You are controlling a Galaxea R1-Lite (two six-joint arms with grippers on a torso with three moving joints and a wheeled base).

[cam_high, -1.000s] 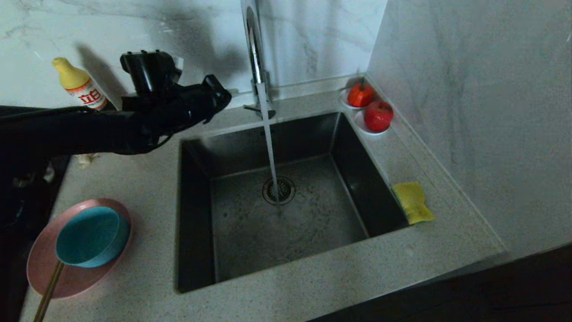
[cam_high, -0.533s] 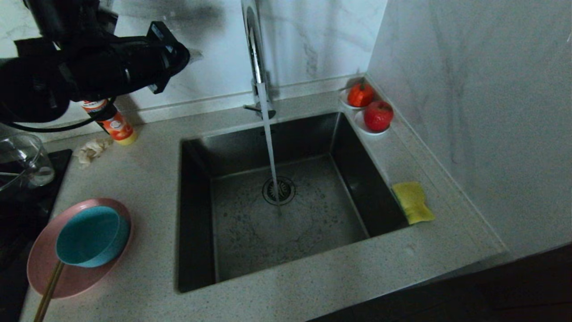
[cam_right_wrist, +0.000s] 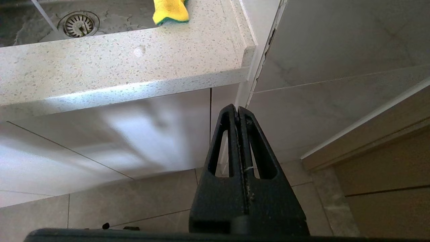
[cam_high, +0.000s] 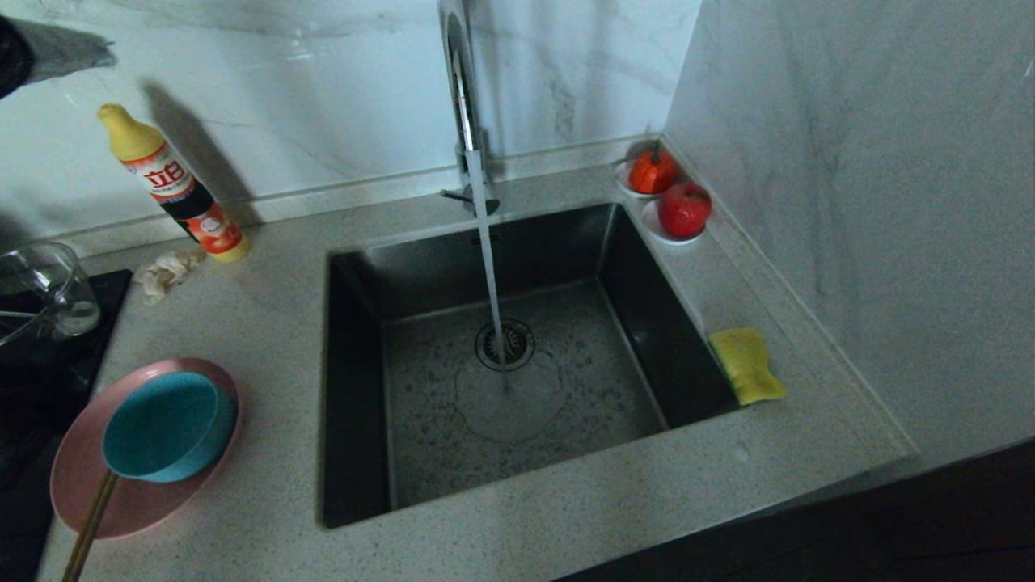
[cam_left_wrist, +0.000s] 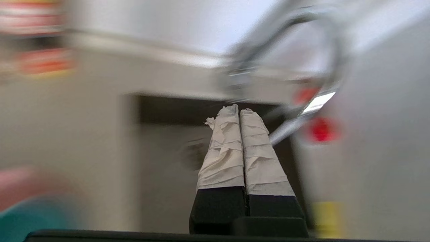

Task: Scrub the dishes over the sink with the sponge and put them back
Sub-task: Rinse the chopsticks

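Bowl [cam_high: 167,426] sits in plate [cam_high: 81,477]; left claw [cam_left_wrist: 239,111] and right claw [cam_right_wrist: 238,109] pressed together, empty.

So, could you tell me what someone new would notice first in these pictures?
Water pours from the faucet straight onto the drain of the empty sink. A blue bowl sits on a pink plate at its left, and a yellow sponge lies on its right rim.

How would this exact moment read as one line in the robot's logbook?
faucet: running | sponge: right of sink | left gripper: shut, empty | right gripper: shut, parked
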